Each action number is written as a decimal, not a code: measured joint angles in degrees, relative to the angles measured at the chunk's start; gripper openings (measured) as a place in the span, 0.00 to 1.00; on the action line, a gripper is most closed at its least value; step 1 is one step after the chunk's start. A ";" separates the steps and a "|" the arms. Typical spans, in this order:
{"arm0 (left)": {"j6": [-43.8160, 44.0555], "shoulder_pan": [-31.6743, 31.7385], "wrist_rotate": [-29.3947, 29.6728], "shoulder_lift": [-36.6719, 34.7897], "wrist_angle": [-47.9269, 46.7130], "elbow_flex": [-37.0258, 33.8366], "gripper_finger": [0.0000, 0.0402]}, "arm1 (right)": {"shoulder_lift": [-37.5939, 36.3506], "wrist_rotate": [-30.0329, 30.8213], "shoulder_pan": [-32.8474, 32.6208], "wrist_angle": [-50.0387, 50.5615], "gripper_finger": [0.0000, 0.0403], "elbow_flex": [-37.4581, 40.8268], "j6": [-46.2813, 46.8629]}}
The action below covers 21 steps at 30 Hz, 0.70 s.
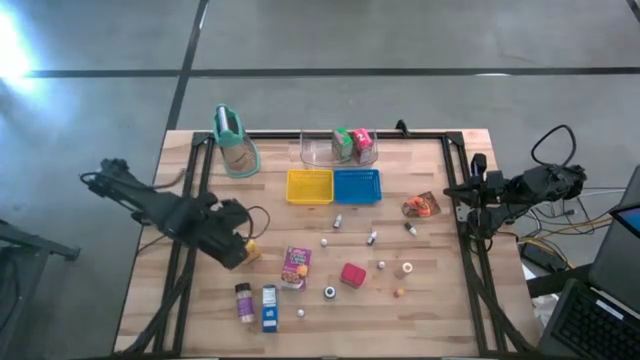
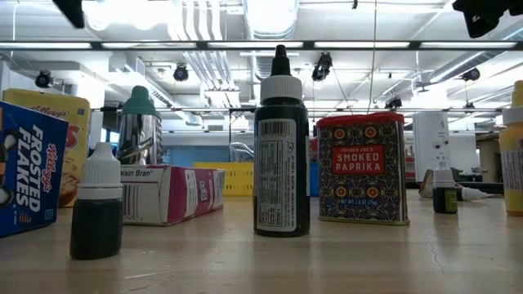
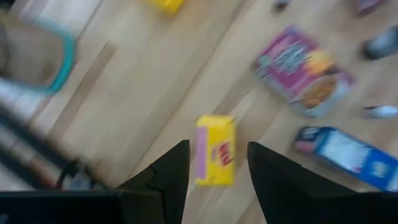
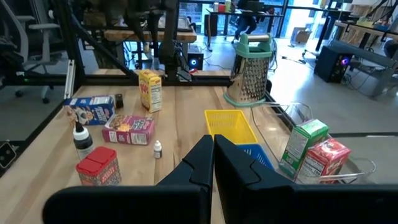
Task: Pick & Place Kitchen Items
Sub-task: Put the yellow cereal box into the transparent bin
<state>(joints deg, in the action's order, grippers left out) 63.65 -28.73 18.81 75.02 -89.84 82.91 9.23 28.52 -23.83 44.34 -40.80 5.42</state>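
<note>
Two dark, matte-black jointed arms are seen from above at a wooden table. The left arm (image 1: 165, 210) is built of bulky rounded segments, with a thin black cable looped beside its wrist. The right arm (image 1: 520, 188) is trailed by black cables curling off the table's right edge. Each gripper is fitted with two black, wedge-shaped tapering fingers (image 3: 171, 174).

Seen from above, the left gripper (image 1: 243, 247) hovers at a yellow carton (image 1: 251, 252) left of centre, while a pink carton (image 1: 296, 267), red block (image 1: 352, 275) and blue carton (image 1: 269, 307) lie lower centre; the right gripper (image 1: 470, 195) waits at right.
</note>
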 joint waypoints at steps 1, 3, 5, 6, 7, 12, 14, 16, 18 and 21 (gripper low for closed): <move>0.57 0.00 -0.68 0.86 -0.59 0.09 0.42 | 0.00 0.00 -0.01 0.00 0.02 0.00 0.00; -0.14 0.02 -3.17 2.15 0.66 -0.05 0.42 | 0.00 -0.01 -0.01 0.00 0.02 0.00 0.00; -0.54 0.14 -5.76 3.84 1.37 -0.22 0.42 | 0.00 0.01 0.00 0.02 0.02 0.00 0.03; -0.52 0.22 -6.61 4.62 1.13 -0.29 0.42 | 0.00 -0.01 -0.01 0.02 0.02 0.00 0.03; -0.50 0.27 -7.21 5.33 0.74 -0.31 0.43 | 0.00 0.01 0.00 0.01 0.02 0.00 0.01; -0.76 0.48 -8.31 7.38 -0.17 -0.68 0.51 | 0.00 0.01 -0.01 0.02 0.02 0.00 0.01; -0.78 0.48 -7.96 7.58 -0.18 -0.72 0.55 | 0.00 -0.01 -0.02 0.02 0.02 0.00 0.05; -0.70 0.54 -7.17 7.51 -0.20 -0.72 0.60 | 0.00 -0.01 0.00 0.00 0.02 0.00 0.01; -0.50 0.74 -7.12 7.36 -0.19 -0.72 0.64 | 0.00 -0.01 0.00 0.02 0.02 0.00 0.03; -0.58 1.02 -6.78 6.96 -0.17 -0.90 0.66 | 0.00 0.00 -0.01 0.02 0.02 0.00 0.03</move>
<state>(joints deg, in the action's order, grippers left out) 63.07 -27.71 12.03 81.98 -90.02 82.01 9.23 28.52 -23.85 44.36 -40.80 5.45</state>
